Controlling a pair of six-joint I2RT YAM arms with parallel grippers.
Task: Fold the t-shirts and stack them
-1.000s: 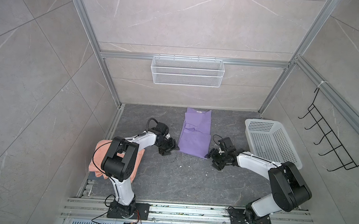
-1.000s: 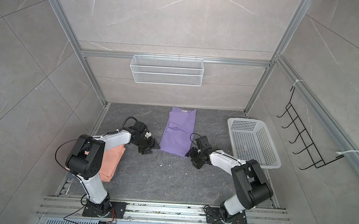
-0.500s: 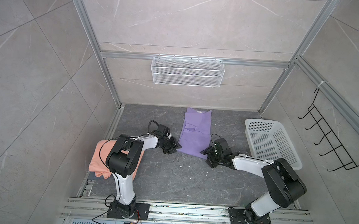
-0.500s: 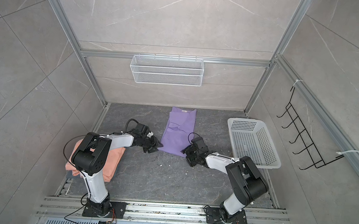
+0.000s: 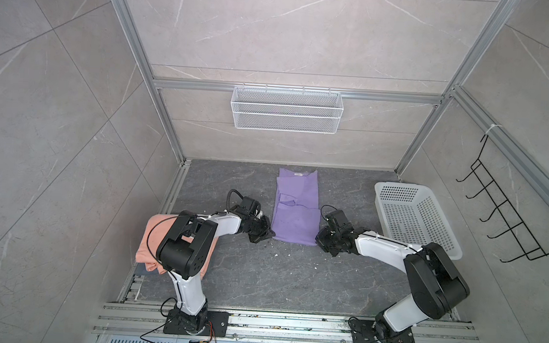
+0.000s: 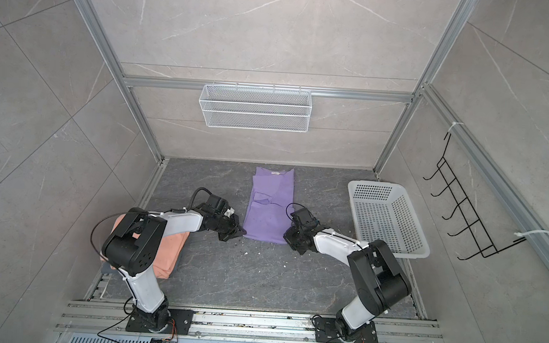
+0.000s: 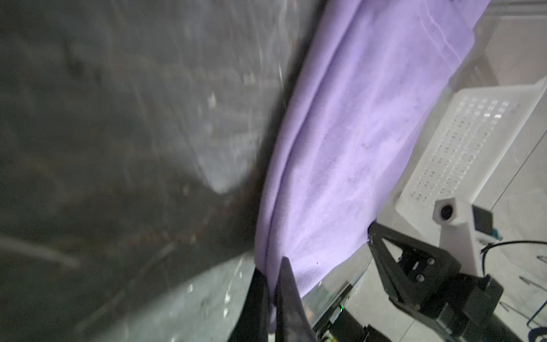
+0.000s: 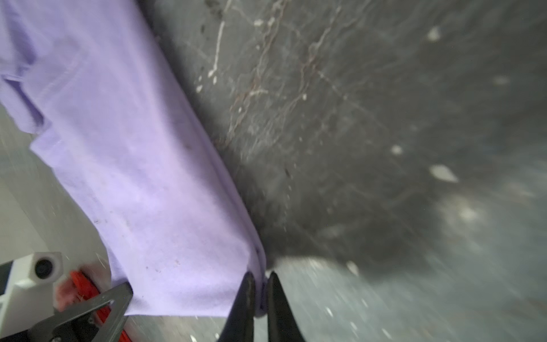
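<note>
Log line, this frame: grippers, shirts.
left gripper: shut on lavender cloth t-shirt hem corner | right gripper: shut on other hem corner | salmon-peach cloth t-shirt: folded aside

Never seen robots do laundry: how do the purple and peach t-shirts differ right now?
The lavender t-shirt lies mid-table as a long narrow strip; the peach t-shirt sits as a compact folded pile at the table's left edge. The left gripper and right gripper each pinch a near corner of the lavender t-shirt; no gripper holds the peach t-shirt, partly hidden behind the left arm. Both rest on the dark table.
</note>
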